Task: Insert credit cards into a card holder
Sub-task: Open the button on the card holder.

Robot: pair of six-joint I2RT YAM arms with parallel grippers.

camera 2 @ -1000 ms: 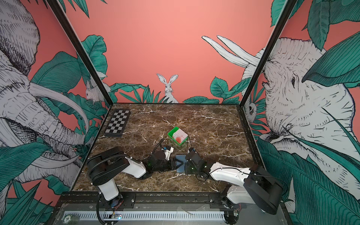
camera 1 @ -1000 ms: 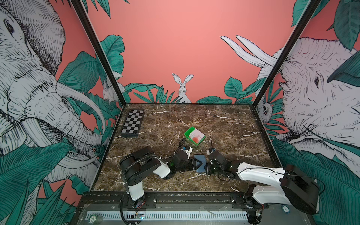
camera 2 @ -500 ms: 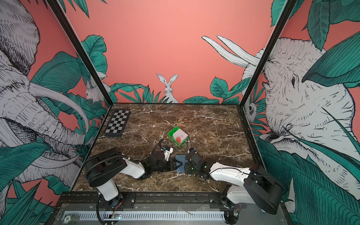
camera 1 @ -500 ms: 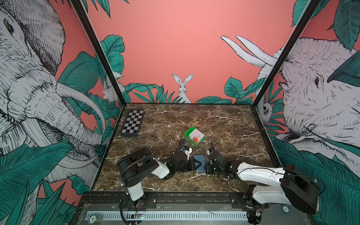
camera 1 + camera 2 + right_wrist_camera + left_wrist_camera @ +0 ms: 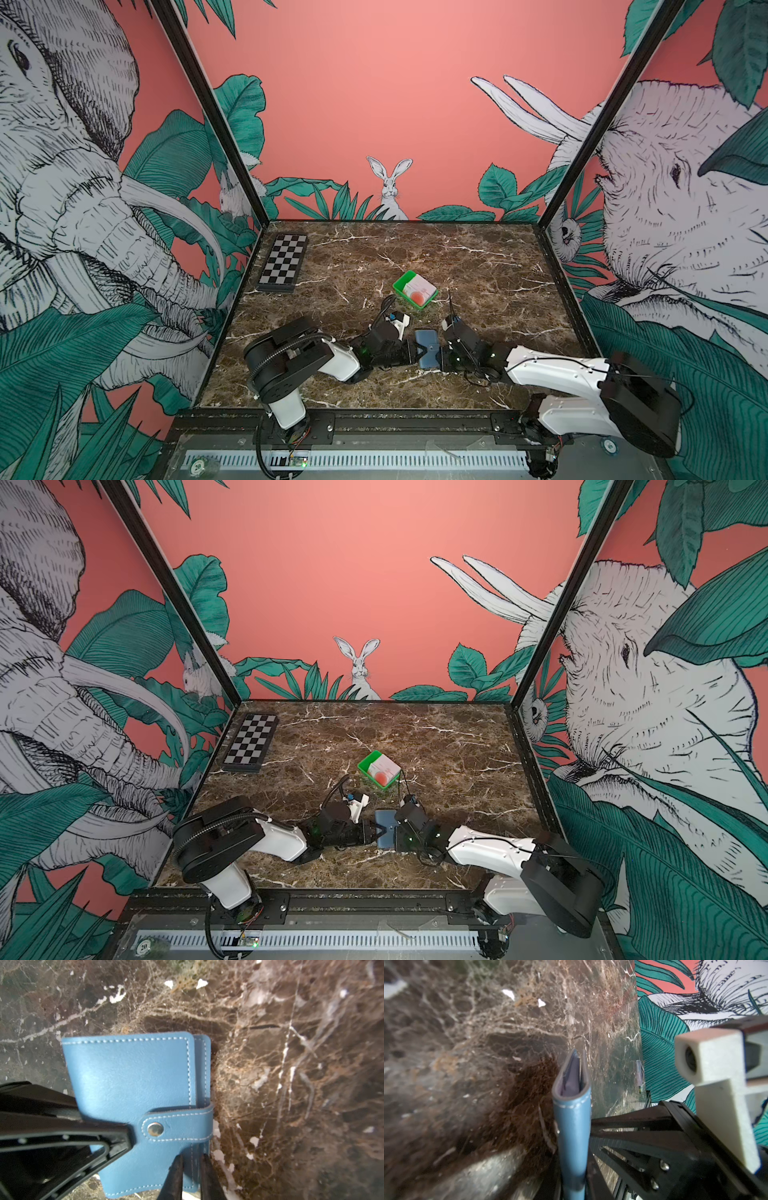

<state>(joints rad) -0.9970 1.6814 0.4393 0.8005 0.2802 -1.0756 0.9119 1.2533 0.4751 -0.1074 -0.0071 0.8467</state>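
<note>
The slate-blue card holder [image 5: 427, 349] [image 5: 385, 827] is closed, its snap tab fastened, near the table's front middle between my two grippers. My left gripper [image 5: 572, 1180] [image 5: 414, 354] is shut on its spine end, and there the card holder [image 5: 572, 1126] shows edge-on. In the right wrist view the card holder [image 5: 133, 1076] faces the camera. My right gripper [image 5: 191, 1174] [image 5: 441, 354] has its fingers a narrow gap apart, tips against that face below the tab near the opening edge, nothing between them. The credit cards [image 5: 417, 291] [image 5: 382, 771], white with a red circle, lie in the tray behind.
A green plastic tray [image 5: 401, 286] holds the cards just behind the grippers. A folded chessboard [image 5: 282, 262] lies at the back left by the wall. Printed walls enclose the marble table on three sides.
My left gripper's jaws have closed onto the card holder. The right gripper's fingers have parted slightly. The left arm's elbow has swung a little to the left and toward the front; the right arm has hardly moved.
</note>
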